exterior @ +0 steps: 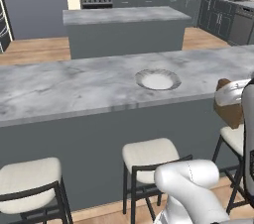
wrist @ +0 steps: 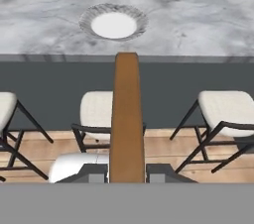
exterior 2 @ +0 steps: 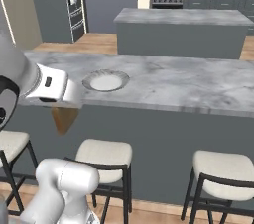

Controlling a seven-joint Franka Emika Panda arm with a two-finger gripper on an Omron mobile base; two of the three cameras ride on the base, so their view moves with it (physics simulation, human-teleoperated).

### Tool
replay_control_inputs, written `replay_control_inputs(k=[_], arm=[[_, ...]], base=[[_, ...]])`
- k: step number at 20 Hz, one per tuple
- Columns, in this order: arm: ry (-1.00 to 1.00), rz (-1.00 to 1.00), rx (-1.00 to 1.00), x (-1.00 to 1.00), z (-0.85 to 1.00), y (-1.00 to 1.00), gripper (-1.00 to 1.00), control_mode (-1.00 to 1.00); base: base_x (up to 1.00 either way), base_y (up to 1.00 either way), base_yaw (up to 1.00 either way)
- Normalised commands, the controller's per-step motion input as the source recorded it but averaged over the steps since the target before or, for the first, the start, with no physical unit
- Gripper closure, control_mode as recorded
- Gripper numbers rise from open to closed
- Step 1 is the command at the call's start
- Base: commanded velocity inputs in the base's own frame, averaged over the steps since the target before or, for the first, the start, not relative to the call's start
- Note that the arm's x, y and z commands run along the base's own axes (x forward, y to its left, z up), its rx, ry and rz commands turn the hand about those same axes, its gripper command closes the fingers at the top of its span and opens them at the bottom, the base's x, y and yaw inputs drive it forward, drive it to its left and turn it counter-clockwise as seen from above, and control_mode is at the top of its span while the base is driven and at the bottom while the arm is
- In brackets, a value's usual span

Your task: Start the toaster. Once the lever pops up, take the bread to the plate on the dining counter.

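The gripper (wrist: pixel 127 172) is closed tight on the bread (wrist: pixel 126 119). In the hand view the slice stands on its edge between the two dark finger tips, so we see it as a long, narrow brown strip with a rounded top end and a smooth, slightly darker crust. In the left base view the bread (exterior: pixel 229 111) hangs under the white wrist as a flat brown piece, in front of the edge of the dining counter (exterior: pixel 74 86) and lower than its top. In the right base view it (exterior 2: pixel 63 118) looks like a tan wedge pointing down, just below the white hand.

The plate (exterior: pixel 158 79) lies on the dining counter, apart from the bread. It is round and shallow, with a white middle and a ribbed, greyish rim. The counter top is a long slab of grey-veined marble with a smooth surface, on a plain dark grey base. In front of it stand stools (exterior: pixel 149 154) with cream padded seats and thin black frames, on a wooden floor. Behind it stands a shorter island (exterior: pixel 124 29) with a grey top.
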Motion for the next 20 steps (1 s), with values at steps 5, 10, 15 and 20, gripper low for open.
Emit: replay_control_inputs(k=[5,10,15,20], arm=[[0.0,0.01,0.03,0.48,0.0,0.0,1.0,-1.0],[0.0,0.0,0.03,0.57,0.0,0.0,1.0,-1.0],[0.0,0.0,0.01,0.61,0.0,0.0,1.0,-1.0],[0.0,0.0,0.0,0.61,0.0,0.06,1.0,-1.0]], base=[[0.0,0.0,0.0],[0.0,0.0,0.0],[0.0,0.0,0.0],[0.0,0.0,0.0]])
